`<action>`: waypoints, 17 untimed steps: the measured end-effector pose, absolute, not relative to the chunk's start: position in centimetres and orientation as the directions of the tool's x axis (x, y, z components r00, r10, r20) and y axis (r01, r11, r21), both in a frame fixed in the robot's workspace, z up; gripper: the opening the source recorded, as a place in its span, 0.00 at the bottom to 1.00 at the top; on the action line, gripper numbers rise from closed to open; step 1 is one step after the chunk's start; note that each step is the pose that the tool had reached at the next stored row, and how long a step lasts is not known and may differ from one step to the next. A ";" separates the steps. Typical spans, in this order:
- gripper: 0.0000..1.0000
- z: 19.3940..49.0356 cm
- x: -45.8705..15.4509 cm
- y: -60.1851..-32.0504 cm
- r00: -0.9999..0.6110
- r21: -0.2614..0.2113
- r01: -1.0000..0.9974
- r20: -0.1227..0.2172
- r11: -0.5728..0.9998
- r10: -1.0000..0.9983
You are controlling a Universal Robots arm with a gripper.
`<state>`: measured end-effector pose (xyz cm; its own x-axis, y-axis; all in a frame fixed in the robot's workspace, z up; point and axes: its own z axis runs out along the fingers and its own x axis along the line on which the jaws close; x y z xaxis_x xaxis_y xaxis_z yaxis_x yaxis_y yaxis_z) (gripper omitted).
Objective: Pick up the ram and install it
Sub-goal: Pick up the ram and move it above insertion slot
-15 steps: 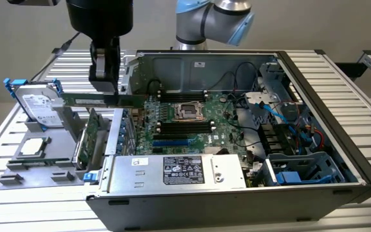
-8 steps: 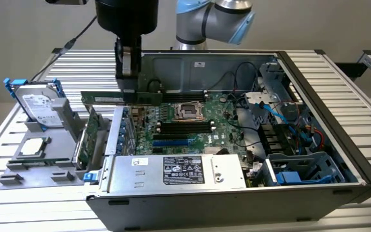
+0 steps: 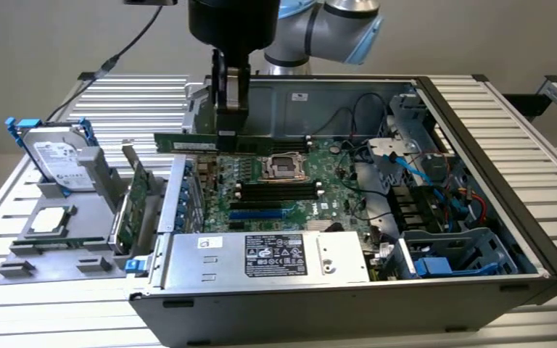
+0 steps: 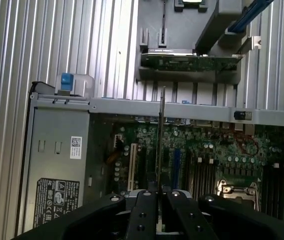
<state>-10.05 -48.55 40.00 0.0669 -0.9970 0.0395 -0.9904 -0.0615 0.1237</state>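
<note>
1. Power supply (image 3: 273, 255) lies at the case's near edge.
2. Behind it are the motherboard (image 3: 336, 181), black slots (image 3: 276, 191) and CPU socket (image 3: 286, 165).
3. Expansion card (image 3: 138, 192) and hard drive (image 3: 59, 156) stand outside, on the exterior view's left.
4. Gripper (image 3: 230, 134) is clamped on the ram (image 3: 186, 143), held level above the socket's far side.

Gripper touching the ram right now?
Touching. Exterior view: the gripper clamps the ram near its middle, holding it clear above the motherboard.
</note>
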 end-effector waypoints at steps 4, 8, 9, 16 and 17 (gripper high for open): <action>0.14 39.9 -8.5 -48.0 0.067 0.124 -0.990 0.039 -0.062 -0.997; 0.14 39.7 -7.1 -47.0 0.067 0.124 -0.990 0.039 -0.062 -0.997; 0.14 39.6 -6.8 -46.7 0.067 0.124 -0.990 0.039 -0.062 -0.997; 0.14 38.5 -5.1 -44.5 0.067 0.124 -0.990 0.040 -0.062 -0.997; 0.14 38.3 -4.9 -44.3 0.067 0.124 -0.990 0.039 -0.062 -0.997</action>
